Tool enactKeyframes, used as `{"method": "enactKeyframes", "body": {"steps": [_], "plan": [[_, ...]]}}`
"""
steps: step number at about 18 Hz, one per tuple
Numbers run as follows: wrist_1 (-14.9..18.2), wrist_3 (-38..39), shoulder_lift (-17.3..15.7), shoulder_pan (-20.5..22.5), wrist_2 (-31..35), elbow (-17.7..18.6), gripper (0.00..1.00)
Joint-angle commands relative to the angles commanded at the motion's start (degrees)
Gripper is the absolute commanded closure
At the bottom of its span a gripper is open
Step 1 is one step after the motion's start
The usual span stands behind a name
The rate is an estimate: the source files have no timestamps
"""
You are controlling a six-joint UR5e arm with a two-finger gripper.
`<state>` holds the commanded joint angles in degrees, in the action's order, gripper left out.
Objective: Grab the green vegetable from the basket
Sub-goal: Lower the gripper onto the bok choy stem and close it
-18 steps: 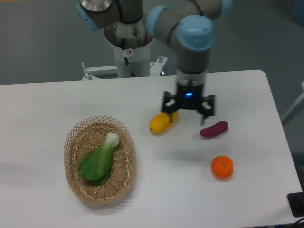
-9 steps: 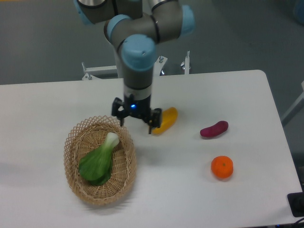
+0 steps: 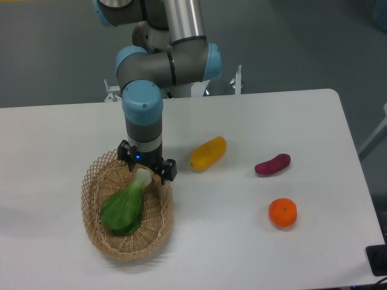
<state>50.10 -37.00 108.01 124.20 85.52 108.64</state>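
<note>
Inside the basket (image 3: 97, 232), at the table's (image 3: 60, 139) front left, lay the vegetable (image 3: 124, 205): dark green leaves toward the near end, pale stalk pointing up and right toward the far rim. It rested flat on the woven floor, tilted on a diagonal.

Gripper (image 3: 147, 169): positioned over the basket's far right rim, directly above the stalk tip. Its two fingers stood spread apart, one at the left over the rim, one at the right just outside the stalk; nothing was held between them. Whether the fingers touched the stalk could not be told. A small blue light showed on the gripper body. The arm (image 3: 163, 60) rose behind it, grey with light blue joints.

Other items on the table, all outside the basket:
- yellow vegetable (image 3: 208, 153), oblong, lying just right of the gripper, apart from it.
- purple sweet potato (image 3: 273, 164), farther right, well apart from the yellow one.
- orange (image 3: 282, 212), near the sweet potato, toward the front edge.
</note>
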Motion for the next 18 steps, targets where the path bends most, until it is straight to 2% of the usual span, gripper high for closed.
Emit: {"method": "enactKeyframes", "body": {"steps": [4, 7, 15, 18], "plan": [[-0.09, 0.0, 0.45, -0.62, -0.09, 0.17, 0.0], [-0.17, 0.0, 2.38, -1.76, 0.09, -0.27, 0.0], [-0.53, 0.26, 3.26, -2.73, 0.35, -0.09, 0.0], [-0.53, 0.18, 3.44, -2.82, 0.26, -0.18, 0.12]]}}
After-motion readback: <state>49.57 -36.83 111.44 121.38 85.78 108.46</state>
